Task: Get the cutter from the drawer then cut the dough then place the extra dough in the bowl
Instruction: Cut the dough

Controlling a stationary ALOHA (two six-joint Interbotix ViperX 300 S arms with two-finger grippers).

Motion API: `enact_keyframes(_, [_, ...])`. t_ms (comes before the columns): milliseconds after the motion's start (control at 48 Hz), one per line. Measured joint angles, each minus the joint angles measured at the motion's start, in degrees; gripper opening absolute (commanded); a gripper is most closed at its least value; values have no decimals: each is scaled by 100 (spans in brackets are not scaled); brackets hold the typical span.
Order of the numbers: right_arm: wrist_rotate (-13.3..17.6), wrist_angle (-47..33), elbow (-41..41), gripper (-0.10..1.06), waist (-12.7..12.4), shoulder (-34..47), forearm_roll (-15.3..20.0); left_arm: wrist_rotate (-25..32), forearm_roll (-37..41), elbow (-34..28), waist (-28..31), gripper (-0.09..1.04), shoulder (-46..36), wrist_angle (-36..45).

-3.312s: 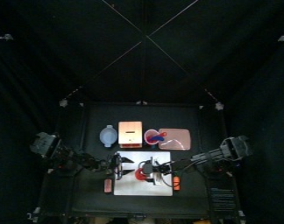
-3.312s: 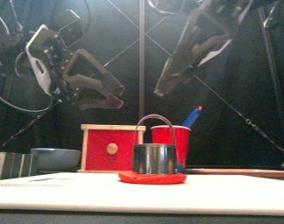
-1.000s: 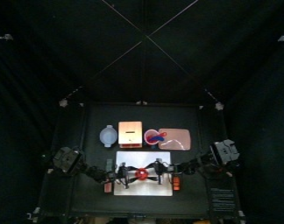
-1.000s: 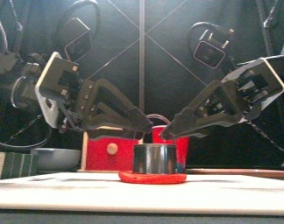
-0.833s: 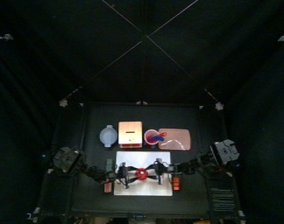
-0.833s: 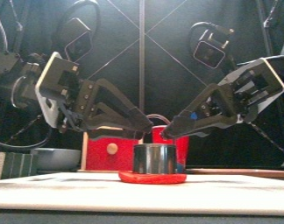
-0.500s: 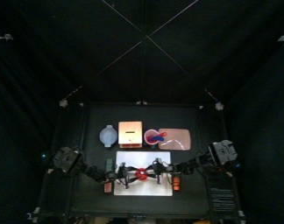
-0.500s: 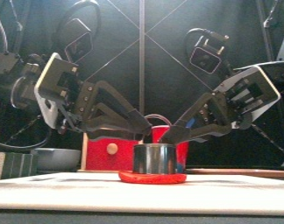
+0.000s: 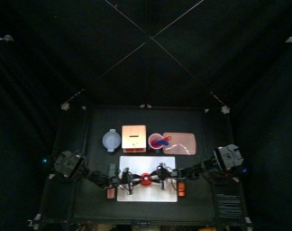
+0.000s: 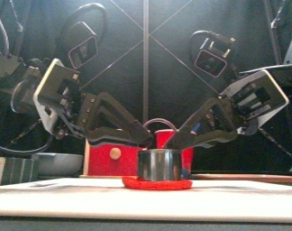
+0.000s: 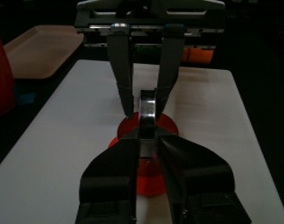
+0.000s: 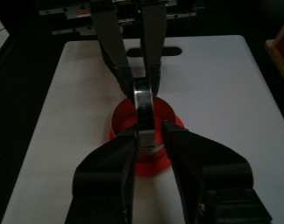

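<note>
Seeing cutter [image 10: 160, 163] upright on the red dough [image 10: 157, 183], middle of the white cutting board [image 10: 64, 200]. Left gripper [image 10: 146, 142] angled down from the left, right gripper [image 10: 175, 142] from the right, tips meeting just above the cutter's rim at its wire handle. In left wrist view: fingers [image 11: 118, 166] pinched nearly together, handle wire between them. Same in right wrist view: fingers [image 12: 110, 166] closed to a thin gap on the handle. 2 grippers facing across 1 handle, tips just beside each other. Behind the board: blue-grey bowl [image 9: 110, 139], wooden box [image 9: 134, 137], pink tray [image 9: 187, 143], red cup [image 9: 159, 140] at the tray's left end.
</note>
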Motion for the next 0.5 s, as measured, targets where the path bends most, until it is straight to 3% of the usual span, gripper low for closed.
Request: enact_keyframes(500, [79, 79, -35, 54, 35, 246, 132, -44, -35, -105, 18, 56, 44, 940])
